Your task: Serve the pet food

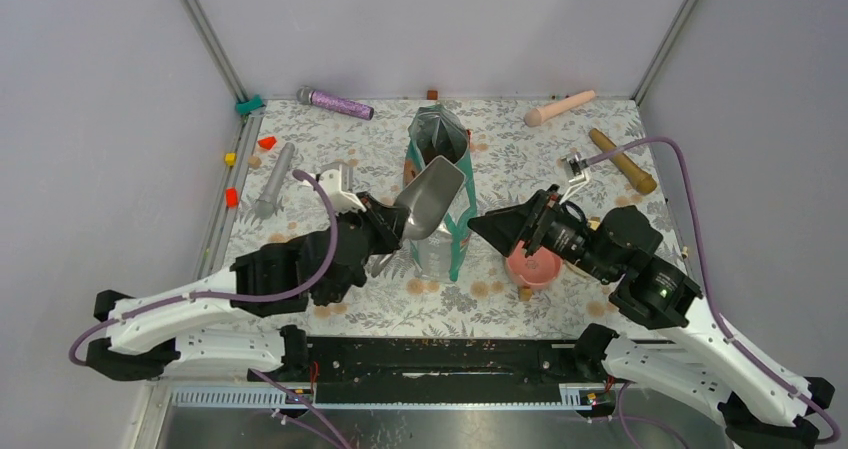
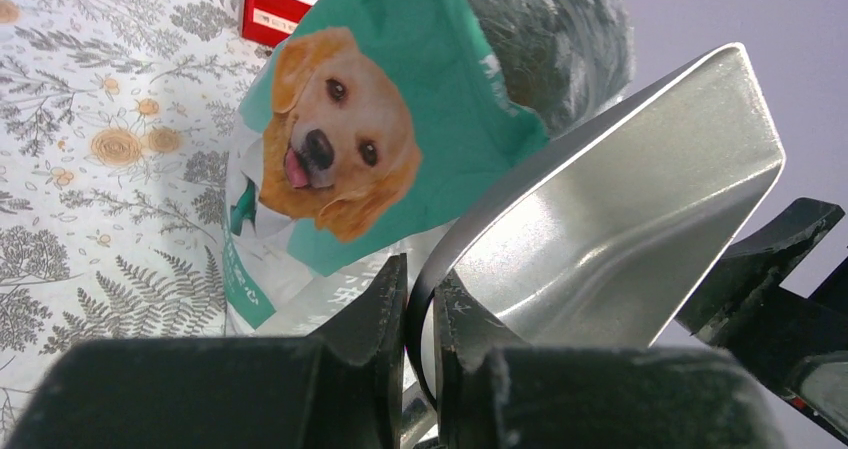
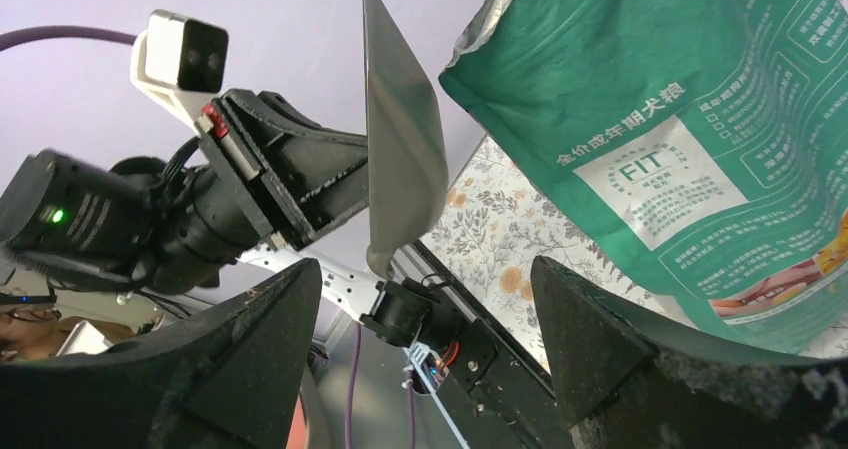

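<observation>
- The pet food bag (image 1: 440, 129) stands upright at the middle of the tabletop (image 1: 560, 169). It is teal-and-white foil printed with a golden dog's face, and its silver-lined top is open.
- The kibble (image 1: 431, 156) shows only as a brown patch inside the bag's mouth.

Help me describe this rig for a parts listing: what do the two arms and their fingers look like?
Both the left arm and right arm have white lower links and black joints. A purple cable loops along each, and a small white camera sits on each wrist. The left fingers and right fingers are matte black, wedge-shaped. A green light glows on the right arm.
</observation>
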Robot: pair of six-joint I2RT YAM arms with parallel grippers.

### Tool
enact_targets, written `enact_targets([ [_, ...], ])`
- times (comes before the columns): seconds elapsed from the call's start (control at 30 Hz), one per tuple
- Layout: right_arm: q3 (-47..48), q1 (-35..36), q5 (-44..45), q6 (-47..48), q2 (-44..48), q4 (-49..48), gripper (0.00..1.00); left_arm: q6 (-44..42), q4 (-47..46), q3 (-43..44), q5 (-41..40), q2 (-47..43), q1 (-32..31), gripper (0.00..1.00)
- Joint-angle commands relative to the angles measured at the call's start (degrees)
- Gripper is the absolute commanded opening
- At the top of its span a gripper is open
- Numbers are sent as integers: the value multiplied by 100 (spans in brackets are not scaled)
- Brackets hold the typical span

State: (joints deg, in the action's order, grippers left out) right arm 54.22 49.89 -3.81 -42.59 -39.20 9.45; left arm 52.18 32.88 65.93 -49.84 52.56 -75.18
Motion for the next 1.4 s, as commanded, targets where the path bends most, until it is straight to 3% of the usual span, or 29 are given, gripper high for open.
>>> enact_targets([
  [0.0, 398, 328, 738, -282, -237, -224, 84, 192, -433, 570, -1237, 386, -415, 0],
  [0.13, 700, 723, 1572, -227, -583, 143, 81, 87, -639, 807, -1690, 765, -694, 0],
  [0.27, 1098, 1006, 2067, -127, -1024, 593, 71, -212, -918, 940, -1839, 1037, -790, 0],
  [0.33, 1244, 1059, 2192, -126, -1172, 809, 59, -320, -941, 978, -1946, 1113, -841, 0],
  [0.43, 1377, 1084, 2464, -30, -1255, 1049, 27, -554, -1025, 962, -1808, 1131, -849, 0],
  [0.5, 1371, 1084, 2640, 68, -1206, 1125, 8, -910, -1334, 842, -1449, 1056, -849, 13],
  [0.53, 1369, 1084, 2674, 105, -1173, 1159, 0, -1170, -1600, 668, -1194, 994, -849, 30],
  [0.67, 1498, 1084, 2611, 401, -1087, 1531, 0, -1606, -1882, 290, -395, 757, -849, 83],
  [0.73, 1636, 1085, 2395, 605, -1113, 1905, 0, -1722, -1715, 279, 120, 643, -849, 96],
  [1.07, 2152, 1084, 416, 2558, -1658, 4328, 0, -1641, -306, 320, 1929, 66, -817, 99],
  [1.2, 1967, 1089, -56, 3075, -1650, 4519, 0, -1310, -32, 280, 2731, 141, -534, 99],
  [1.37, 1766, 1106, -281, 3313, -1842, 4494, 0, -688, -315, -246, 4198, 320, 311, 99],
])
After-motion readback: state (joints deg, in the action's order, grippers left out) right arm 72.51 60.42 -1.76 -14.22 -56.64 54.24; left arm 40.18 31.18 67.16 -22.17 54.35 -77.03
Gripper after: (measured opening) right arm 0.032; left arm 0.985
